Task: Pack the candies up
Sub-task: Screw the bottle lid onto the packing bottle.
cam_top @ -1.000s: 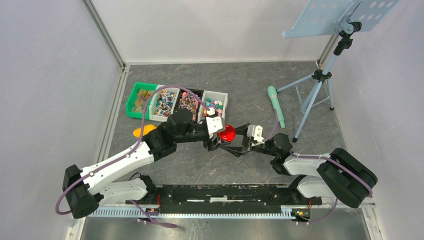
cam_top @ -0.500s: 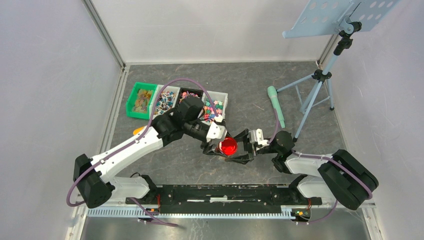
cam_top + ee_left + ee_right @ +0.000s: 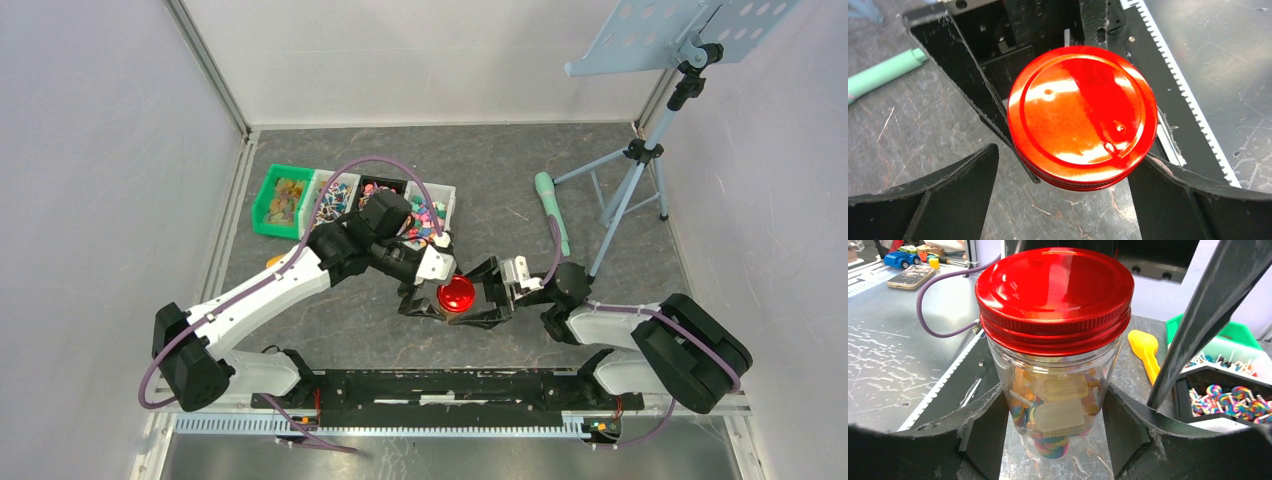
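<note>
Since a second ago the jar has come slightly toward the lower edge of the overhead frame. The left jaws have sprung wide and now stand open on either side of the red lid, with a clear gap on one side. On the dark desk, the left arm hides part of the bins at upper left. The right jaws are clamped on the clear jar at frame centre, below its lid. Candies lie inside the jar, swirled lollipops and pale yellow wrapped pieces, and more fill the bins. Wrapper print is too small to read. A dark finger cuts across the yellow scoop.
</note>
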Robot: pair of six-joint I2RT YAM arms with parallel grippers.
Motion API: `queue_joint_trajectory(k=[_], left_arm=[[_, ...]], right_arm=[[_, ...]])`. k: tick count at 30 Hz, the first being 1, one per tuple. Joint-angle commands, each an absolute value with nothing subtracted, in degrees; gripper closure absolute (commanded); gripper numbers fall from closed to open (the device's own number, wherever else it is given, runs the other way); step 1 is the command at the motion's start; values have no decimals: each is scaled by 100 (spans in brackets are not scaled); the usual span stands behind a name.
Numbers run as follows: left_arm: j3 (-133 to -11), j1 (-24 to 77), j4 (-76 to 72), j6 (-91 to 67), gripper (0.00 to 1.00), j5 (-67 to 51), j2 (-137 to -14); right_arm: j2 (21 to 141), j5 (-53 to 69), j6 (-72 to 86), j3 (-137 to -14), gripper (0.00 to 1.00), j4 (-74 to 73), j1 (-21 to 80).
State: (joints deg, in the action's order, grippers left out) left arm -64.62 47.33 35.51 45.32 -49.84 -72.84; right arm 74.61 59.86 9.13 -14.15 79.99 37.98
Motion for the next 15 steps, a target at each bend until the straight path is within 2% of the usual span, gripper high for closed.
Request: queue_joint_trajectory(k=[1,6,8,11,15], left_arm=[[-6329,4702,3155,3699,0,-4249,-6808],[-5980,4702,2589,2203,0,-3415,-6309],[-5937,4703,2540,1350,0,-2800,-6173],[-5915,4709,2691,882,0,-2253,-5951],[-5784,4710,2126,-388,1,-850,-5582]], right_arm=[[7161,5305,66,-1615,59,7337,3810],[7052,4610,-434,-1836,59,6198,3811],[7047,4281,-420,-1865,59,6119,3810],[7086,3812,-259,-1873,60,6152,3829],[7214,3231,-61,-1932,60,6151,3905]])
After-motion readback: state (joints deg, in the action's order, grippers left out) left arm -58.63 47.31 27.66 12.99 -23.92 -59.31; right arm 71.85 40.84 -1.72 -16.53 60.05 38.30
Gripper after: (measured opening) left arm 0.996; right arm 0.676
